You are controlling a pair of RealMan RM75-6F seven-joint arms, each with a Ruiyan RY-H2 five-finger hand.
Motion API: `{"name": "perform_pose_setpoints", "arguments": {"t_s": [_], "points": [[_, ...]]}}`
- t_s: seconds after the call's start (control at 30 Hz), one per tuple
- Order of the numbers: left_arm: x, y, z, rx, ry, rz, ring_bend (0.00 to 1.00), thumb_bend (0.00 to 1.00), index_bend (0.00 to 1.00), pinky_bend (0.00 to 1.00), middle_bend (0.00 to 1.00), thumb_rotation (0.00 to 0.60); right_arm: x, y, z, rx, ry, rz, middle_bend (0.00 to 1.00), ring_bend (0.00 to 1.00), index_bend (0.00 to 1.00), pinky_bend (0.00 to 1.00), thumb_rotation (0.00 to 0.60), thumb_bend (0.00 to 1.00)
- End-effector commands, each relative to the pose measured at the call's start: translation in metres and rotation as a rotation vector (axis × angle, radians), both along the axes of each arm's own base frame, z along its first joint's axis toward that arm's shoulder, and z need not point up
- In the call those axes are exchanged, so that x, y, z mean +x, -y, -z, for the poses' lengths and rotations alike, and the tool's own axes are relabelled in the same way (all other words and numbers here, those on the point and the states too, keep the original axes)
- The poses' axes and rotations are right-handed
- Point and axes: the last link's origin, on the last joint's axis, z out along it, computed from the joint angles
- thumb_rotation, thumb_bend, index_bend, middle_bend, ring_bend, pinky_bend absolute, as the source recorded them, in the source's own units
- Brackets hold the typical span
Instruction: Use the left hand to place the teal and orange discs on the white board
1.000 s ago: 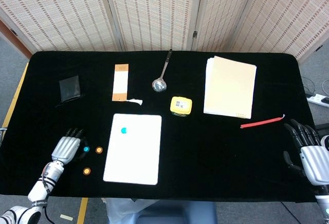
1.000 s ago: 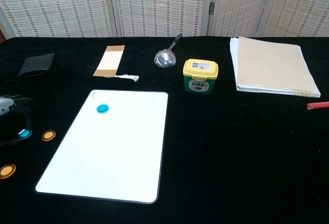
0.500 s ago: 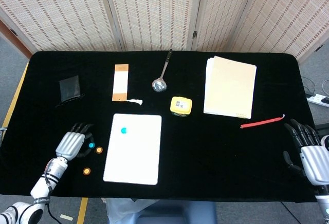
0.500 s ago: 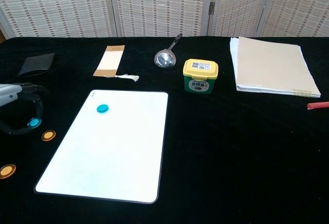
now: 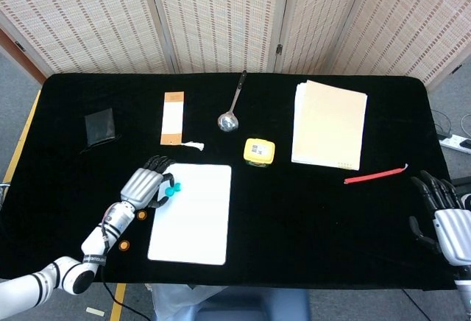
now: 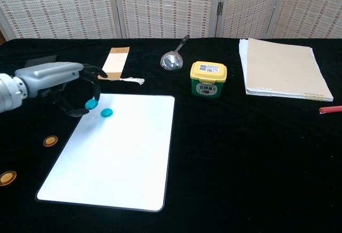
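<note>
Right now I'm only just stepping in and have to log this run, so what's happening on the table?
The left hand holds a teal disc over the upper left corner of the white board, close to another teal disc already lying on it. Two orange discs lie on the black cloth left of the board, not yet placed. The right hand rests at the table's far right edge, holding nothing.

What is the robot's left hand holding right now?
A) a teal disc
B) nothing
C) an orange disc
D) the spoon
A: the left hand pinches a teal disc in its fingers over the board's edge, beside the teal disc already lying there.
</note>
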Motion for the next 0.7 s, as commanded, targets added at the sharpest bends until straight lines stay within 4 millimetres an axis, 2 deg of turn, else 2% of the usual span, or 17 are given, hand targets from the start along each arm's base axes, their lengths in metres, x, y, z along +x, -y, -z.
{"name": "perform_pose_setpoints", "arguments": {"t_s": [0.03,0.3,0.7], "points": [[0.015,-0.009,0.012,-0.015,-0.007,0.012,0.00,0.40,0.51,0.00,0.14,0.600,0.000,0.000,0.000,0.000,-0.001,0.002,0.00,0.00,0.00,0.00,0.600,0.53],[0.039,-0.024,0.033,-0.045,-0.026,0.008,0.00,0.40,0.50,0.00,0.14,0.600,-0.001,0.003,0.000,0.005,-0.005,0.006,0.00,0.00,0.00,0.00,0.600,0.53],[0.047,-0.024,0.050,-0.077,-0.072,0.001,0.00,0.40,0.48,0.00,0.14,0.600,-0.003,0.001,-0.002,0.000,-0.003,0.018,0.00,0.00,0.00,0.00,0.600,0.53]]}}
